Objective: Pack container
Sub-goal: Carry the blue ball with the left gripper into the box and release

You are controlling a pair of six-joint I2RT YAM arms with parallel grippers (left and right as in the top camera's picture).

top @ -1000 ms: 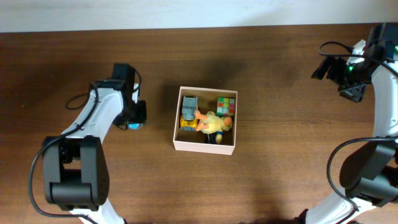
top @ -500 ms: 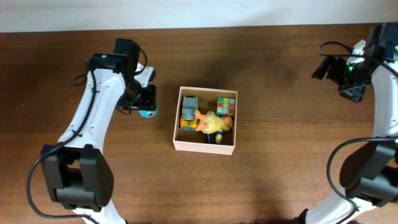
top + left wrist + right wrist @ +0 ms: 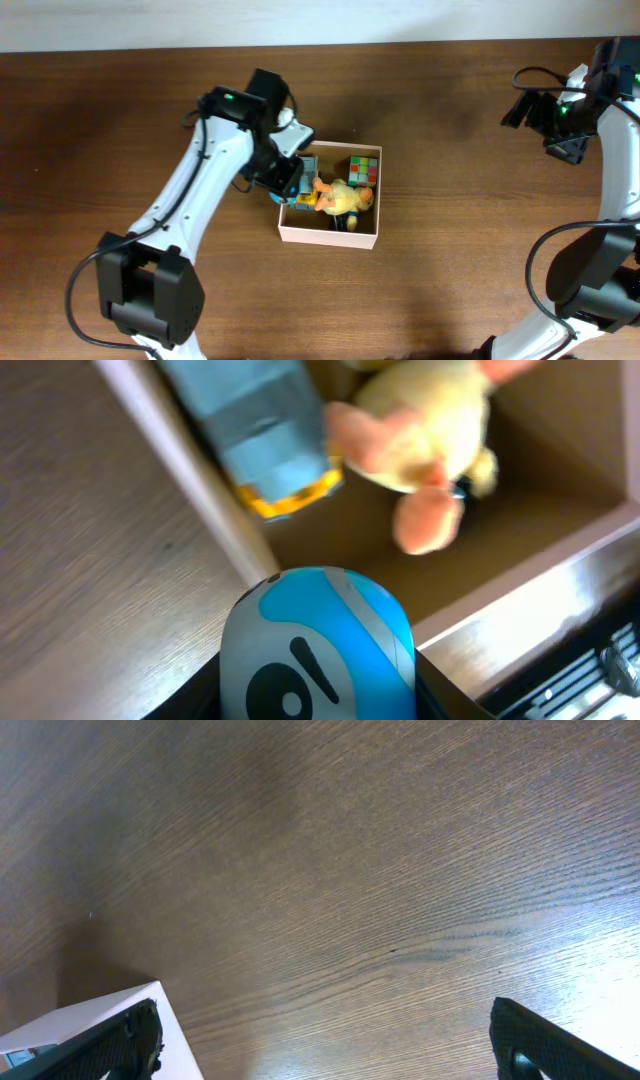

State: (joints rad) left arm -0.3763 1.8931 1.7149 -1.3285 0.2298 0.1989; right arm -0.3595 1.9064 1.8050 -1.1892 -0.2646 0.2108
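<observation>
The container (image 3: 330,237), a square shallow white box with tan inside, sits mid-table. It holds a grey and yellow toy truck (image 3: 305,172), a yellow plush toy (image 3: 343,199) and a colourful cube (image 3: 364,168). My left gripper (image 3: 285,180) is shut on a blue and white toy (image 3: 315,645) and holds it over the box's left wall (image 3: 190,470). The truck (image 3: 255,430) and plush (image 3: 420,420) show in the left wrist view. My right gripper (image 3: 562,125) is open and empty, raised at the far right, with bare wood between its fingers (image 3: 325,1040).
The brown wooden table (image 3: 450,260) runs under everything. A corner of the white box (image 3: 60,1020) shows at the lower left of the right wrist view. A pale wall strip (image 3: 320,20) lies along the far edge.
My left gripper has carried the blue and white toy to the right, from the table left of the box to over the box's left wall. The right arm has not moved.
</observation>
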